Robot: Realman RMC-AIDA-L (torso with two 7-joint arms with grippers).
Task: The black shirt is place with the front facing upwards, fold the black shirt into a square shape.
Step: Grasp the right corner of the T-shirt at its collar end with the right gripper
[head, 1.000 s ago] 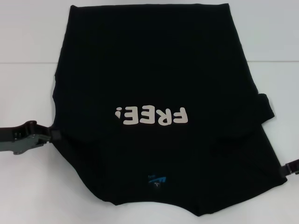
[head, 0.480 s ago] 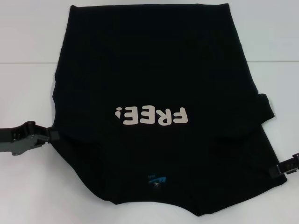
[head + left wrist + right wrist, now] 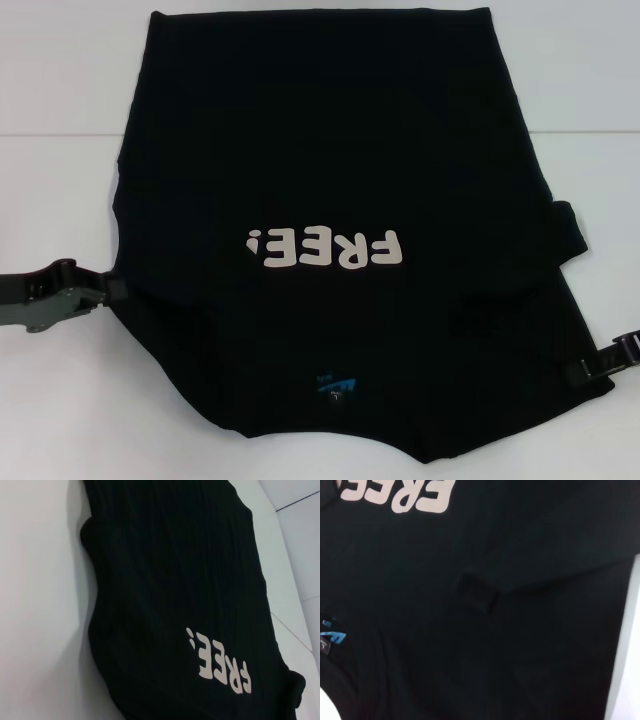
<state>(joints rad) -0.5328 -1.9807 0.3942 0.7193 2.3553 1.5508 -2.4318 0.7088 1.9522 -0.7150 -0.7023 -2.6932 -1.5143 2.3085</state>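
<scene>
The black shirt (image 3: 330,150) lies flat on the white table, front up, with both sleeves folded in over the body. Its white "FREE!" print (image 3: 325,248) reads upside down, and the blue neck label (image 3: 335,385) is near the front edge. My left gripper (image 3: 112,290) sits at the shirt's left edge, level with the shoulder. At the right edge, near the collar end, my right gripper (image 3: 583,369) touches the cloth. The left wrist view shows the shirt (image 3: 175,580) and print (image 3: 217,662). The right wrist view shows the shirt (image 3: 520,645), a folded cuff (image 3: 475,592) and the label (image 3: 330,635).
White table (image 3: 60,150) surrounds the shirt on both sides and shows in the left wrist view as table (image 3: 40,605). A faint seam line (image 3: 60,135) crosses the table. A sleeve end (image 3: 565,225) sticks out at the shirt's right edge.
My right gripper has moved inward from the right border to the shirt's edge. The left gripper has shifted only slightly. The shirt has not changed.
</scene>
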